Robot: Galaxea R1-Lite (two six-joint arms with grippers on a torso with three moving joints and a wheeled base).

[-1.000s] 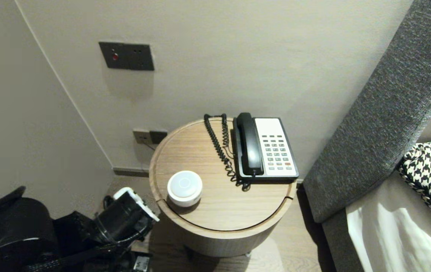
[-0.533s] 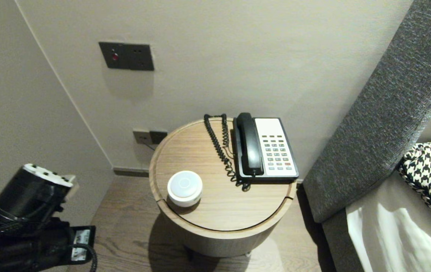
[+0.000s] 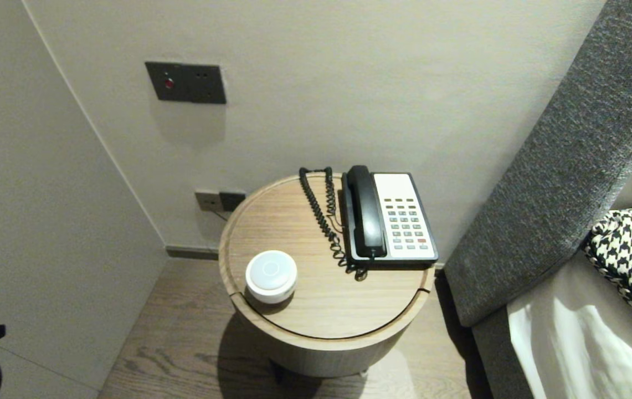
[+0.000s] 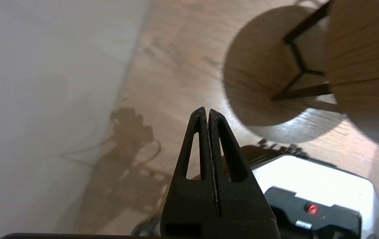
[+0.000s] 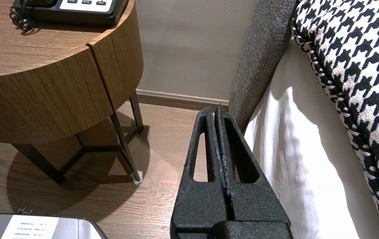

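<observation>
A: What does the head view miss?

B: Both hands. The left wrist view shows the left hand (image 4: 208,111), fingers pressed together on nothing, high over the wood floor (image 4: 176,49) left of the desk (image 4: 358,49), well away from its dark metal legs (image 4: 297,66).

A: And the desk's top?

B: Only the head view shows it whole: a round white puck (image 3: 271,275) by the left front rim, a coiled black cord (image 3: 321,216), then the telephone (image 3: 390,219) at the back right.

A: The right hand?

B: The right hand (image 5: 214,111), closed and empty, hangs right of the desk, beside the grey woven headboard (image 5: 259,49) and the houndstooth pillow (image 5: 352,66).
</observation>
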